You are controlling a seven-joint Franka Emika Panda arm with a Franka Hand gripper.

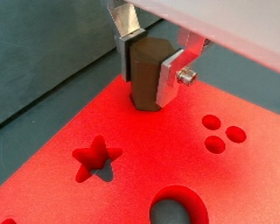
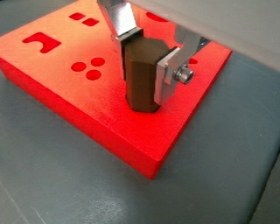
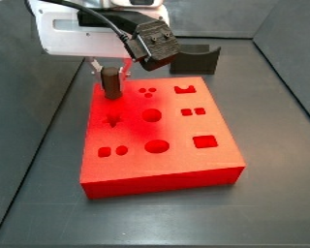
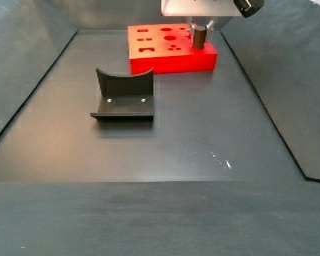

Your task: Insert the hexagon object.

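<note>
My gripper [image 1: 150,63] is shut on the hexagon object [image 1: 145,77], a reddish-brown six-sided peg held upright. Its lower end meets the top of the red block [image 1: 130,175] near a corner; I cannot tell whether it rests on the surface or sits in a hole. The same grip shows in the other wrist view, gripper [image 2: 150,61], peg [image 2: 143,80], block [image 2: 60,79]. In a side view the gripper [image 3: 112,76] holds the peg [image 3: 111,85] at the block's [image 3: 158,165] far left corner. In the other side view the peg [image 4: 198,37] stands on the block [image 4: 172,62].
The red block has cut-outs: a star [image 1: 95,157], three small round holes [image 1: 222,133] and an oval [image 1: 178,208]. The dark grey curved holder stands beyond the block [image 3: 194,58] and apart from it on the floor [image 4: 123,96]. Dark walls enclose the floor.
</note>
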